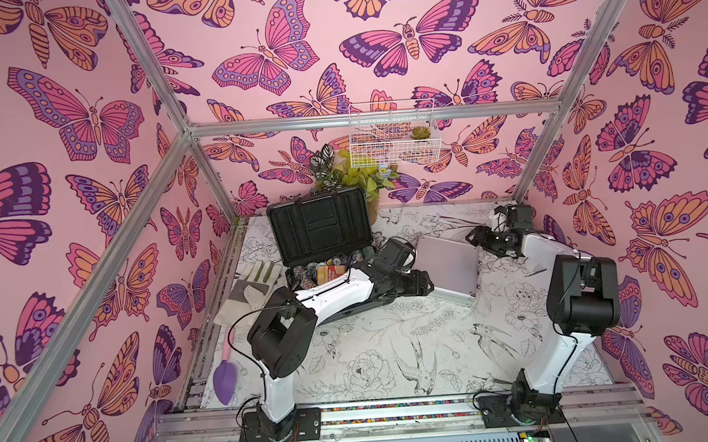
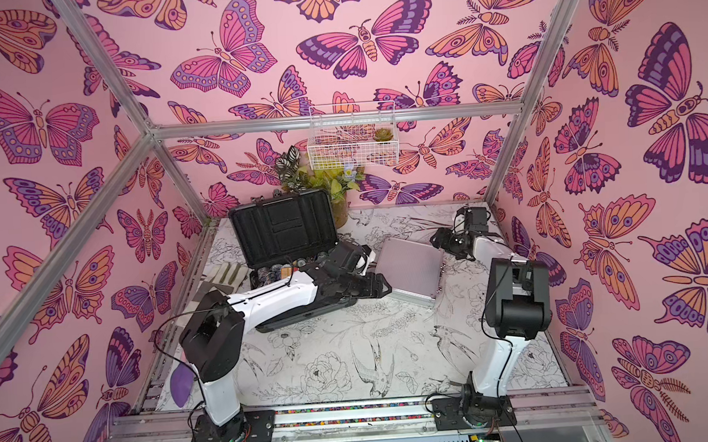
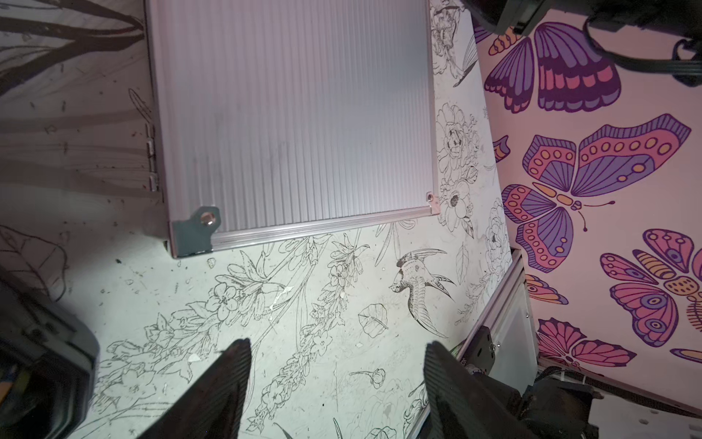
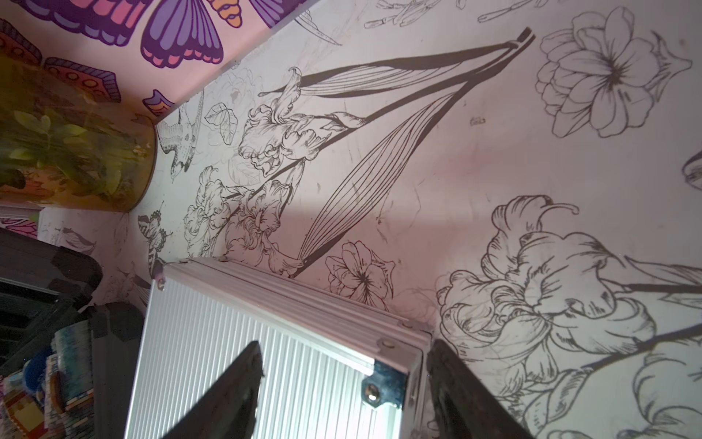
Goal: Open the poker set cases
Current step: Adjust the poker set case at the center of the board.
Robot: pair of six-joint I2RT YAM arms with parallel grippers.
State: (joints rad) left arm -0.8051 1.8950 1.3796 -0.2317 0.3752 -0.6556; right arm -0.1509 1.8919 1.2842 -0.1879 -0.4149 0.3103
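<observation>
In both top views the dark grey case (image 1: 319, 232) stands open at the back left of the worktop (image 1: 372, 354), with its lid upright and chips (image 1: 338, 264) showing in its base. The aluminium case (image 2: 411, 269) lies shut and flat just right of it. The left end effector (image 1: 428, 286) hovers by that case's near left corner. The right end effector (image 1: 471, 237) is at its far right corner.

Left wrist view: 2 fingers (image 3: 228, 380) stand wide apart over bare worktop, holding nothing. The aluminium case (image 3: 292, 114) lies ahead, apart from them.

Right wrist view: the jaws are wide and straddle 1 corner of the aluminium case (image 4: 212, 323). 1 finger (image 4: 235, 391) is over the ribbed lid and the other is beside the side wall, not clamped.
</observation>
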